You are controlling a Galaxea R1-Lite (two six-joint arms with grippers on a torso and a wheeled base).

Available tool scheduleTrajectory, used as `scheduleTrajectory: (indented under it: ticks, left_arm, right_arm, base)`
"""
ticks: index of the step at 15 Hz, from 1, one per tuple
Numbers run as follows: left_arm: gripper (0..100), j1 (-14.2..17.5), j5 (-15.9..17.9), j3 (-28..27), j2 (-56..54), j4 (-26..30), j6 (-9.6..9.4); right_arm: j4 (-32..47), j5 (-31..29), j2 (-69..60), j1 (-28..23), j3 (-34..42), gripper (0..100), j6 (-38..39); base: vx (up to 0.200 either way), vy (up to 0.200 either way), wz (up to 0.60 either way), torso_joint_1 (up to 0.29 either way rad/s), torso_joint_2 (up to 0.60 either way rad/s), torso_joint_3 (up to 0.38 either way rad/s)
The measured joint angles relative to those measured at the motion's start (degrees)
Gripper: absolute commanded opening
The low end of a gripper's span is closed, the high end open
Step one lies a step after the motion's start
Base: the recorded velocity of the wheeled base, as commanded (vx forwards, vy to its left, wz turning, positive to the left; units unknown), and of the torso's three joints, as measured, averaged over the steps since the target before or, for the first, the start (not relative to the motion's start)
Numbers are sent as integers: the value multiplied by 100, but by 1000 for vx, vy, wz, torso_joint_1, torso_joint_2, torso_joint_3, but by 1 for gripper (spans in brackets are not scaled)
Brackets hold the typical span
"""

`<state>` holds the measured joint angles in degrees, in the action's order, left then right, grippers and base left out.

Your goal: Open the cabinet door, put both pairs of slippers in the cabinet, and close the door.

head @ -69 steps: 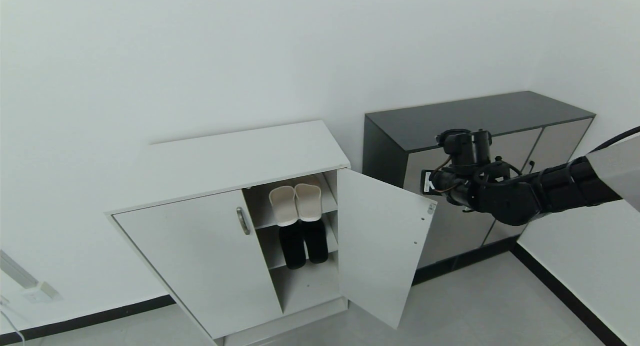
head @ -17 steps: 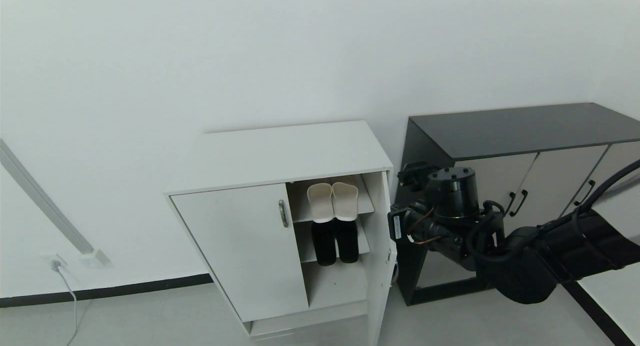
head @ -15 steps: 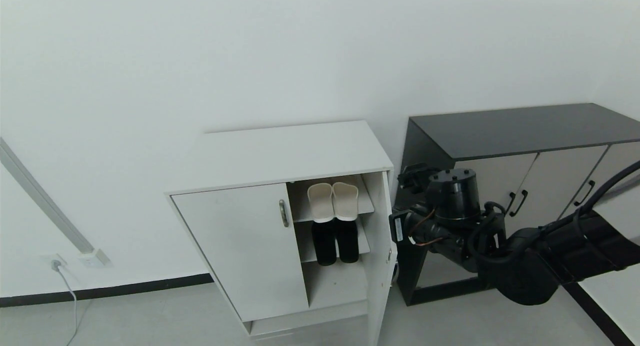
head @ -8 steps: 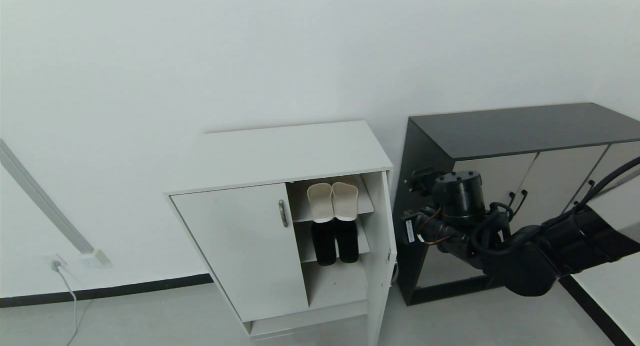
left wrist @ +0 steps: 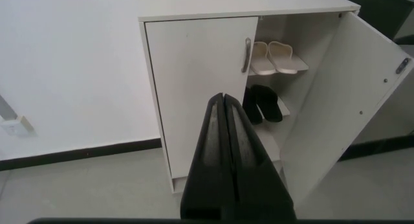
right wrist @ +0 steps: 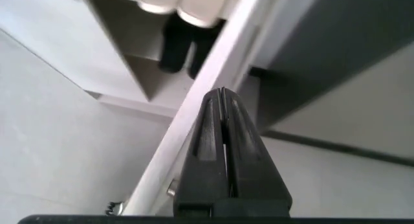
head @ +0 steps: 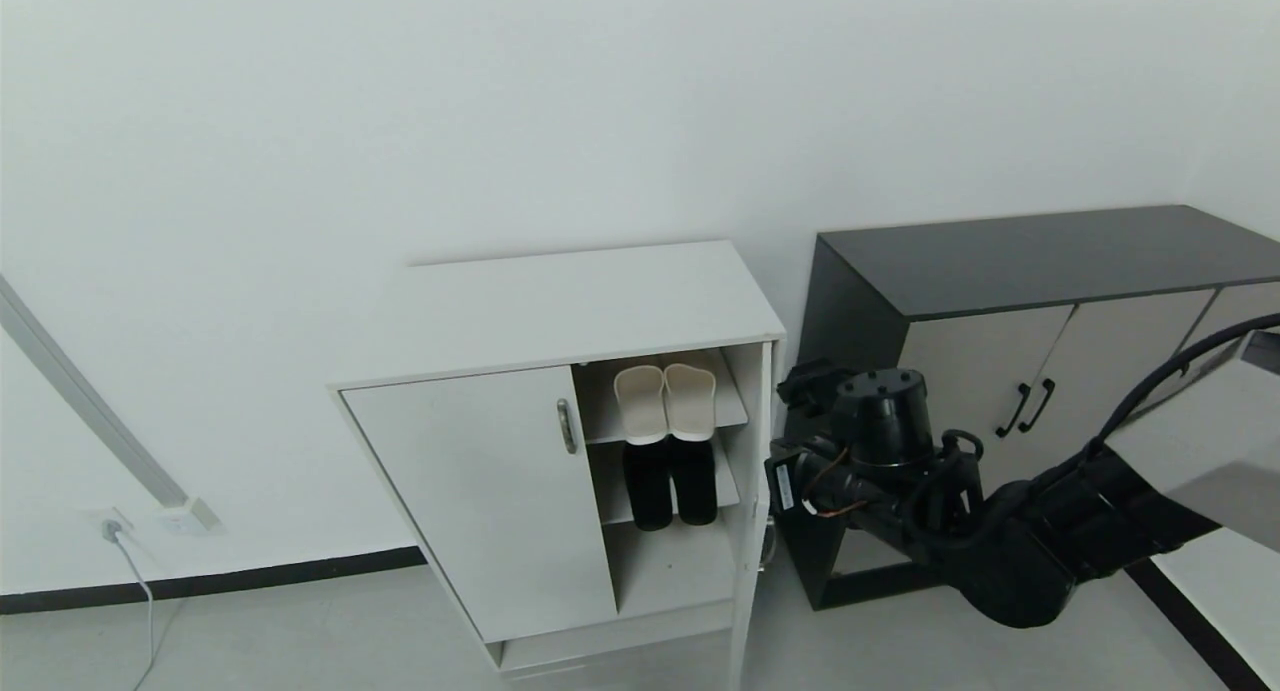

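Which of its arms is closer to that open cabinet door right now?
Right. The right gripper sits close beside the open door, on its outer side; the left gripper hangs farther back, facing the cabinet front.

White cabinet point(head: 570, 296); cream slippers point(head: 666, 403); black slippers point(head: 672, 486); black-topped sideboard point(head: 1040, 256) with grey doors point(head: 965, 356); grey floor point(head: 300, 631)

A plain white wall point(head: 600, 101) rises beyond the right pincer point(right wrist: 222, 92). Just behind that pincer stands a sideboard point(head: 1040, 261) with a black top, a black side panel and grey doors bearing curved black handles point(head: 1013, 411). Below the pincer lies a pale grey floor point(head: 300, 641), edged at the wall by a black skirting strip point(head: 200, 578). Well to the pincer's left, low on the wall, a white socket point(head: 112, 524) holds a plug whose cable point(head: 147, 591) hangs to the floor. A white cable duct point(head: 80, 396) slants upward from beside it.
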<state>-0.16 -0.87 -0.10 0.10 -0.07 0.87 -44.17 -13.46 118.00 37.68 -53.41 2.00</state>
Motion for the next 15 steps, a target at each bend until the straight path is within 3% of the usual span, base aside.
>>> scheduleTrajectory:
  ticks: [10,15]
  left_arm:
    - [0,-2,0,0,1,0,0]
    - [0,0,-4,0,1,-2,0]
  right_arm:
    - [-830,254,49,250,372,0,-9]
    - [-833,230,63,284,410,0,-15]
  base:
    - [0,0,0,0,0,0]
    - [0,0,600,3,3,3]
